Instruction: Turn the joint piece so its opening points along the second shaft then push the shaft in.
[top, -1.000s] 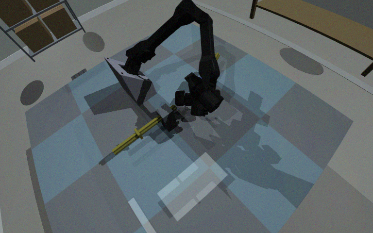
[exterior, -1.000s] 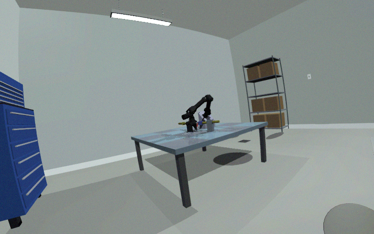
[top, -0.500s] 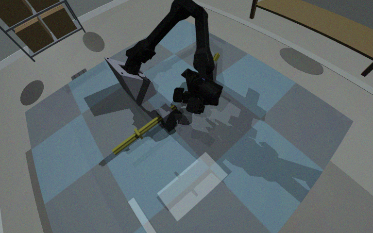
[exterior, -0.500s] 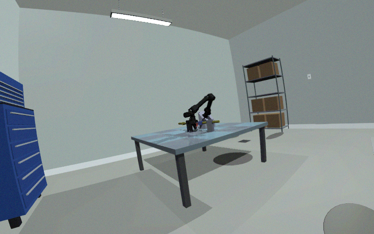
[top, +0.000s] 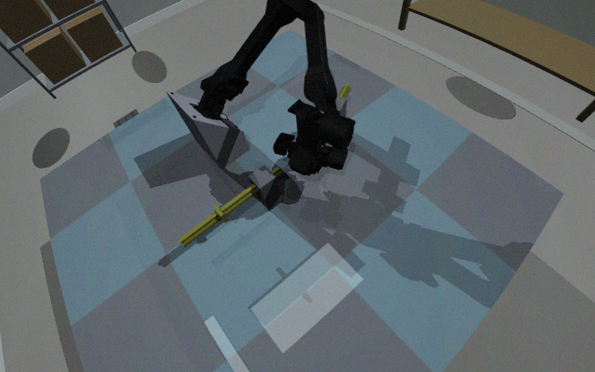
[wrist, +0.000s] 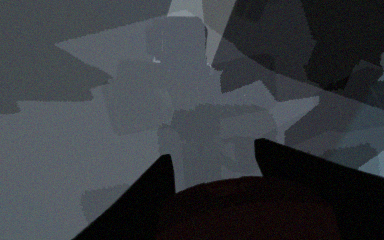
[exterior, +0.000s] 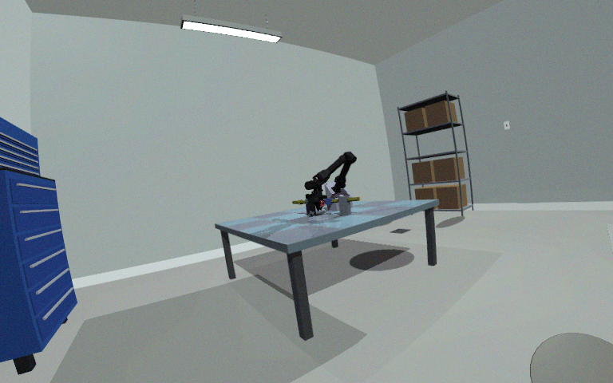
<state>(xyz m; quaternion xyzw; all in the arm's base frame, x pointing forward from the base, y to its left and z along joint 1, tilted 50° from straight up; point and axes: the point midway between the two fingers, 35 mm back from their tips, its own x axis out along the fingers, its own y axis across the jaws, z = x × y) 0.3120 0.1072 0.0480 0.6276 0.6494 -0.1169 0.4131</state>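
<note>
A long yellow shaft (top: 210, 221) (exterior: 298, 202) with a collar runs through a small grey block (top: 267, 189) on the table. The other yellow shaft (top: 345, 91) (exterior: 353, 198) shows only its far end behind the arm, by its grey block (exterior: 344, 206). My gripper (top: 307, 165) (exterior: 314, 208) (wrist: 213, 155) is low where the two shafts meet. It is shut on the joint piece (exterior: 322, 203) (wrist: 250, 210), which shows as a small red part in the exterior view and a dark reddish mass between the fingers in the wrist view. The gripper hides it in the top view.
The arm's grey wedge-shaped base mount (top: 206, 129) stands just left of the shafts. The table (exterior: 270, 237) carries only this fixture. Off the table are a shelf rack with boxes (top: 65, 39) (exterior: 436, 153), a wooden bench (top: 504, 30) and a blue tool cabinet (exterior: 26, 239).
</note>
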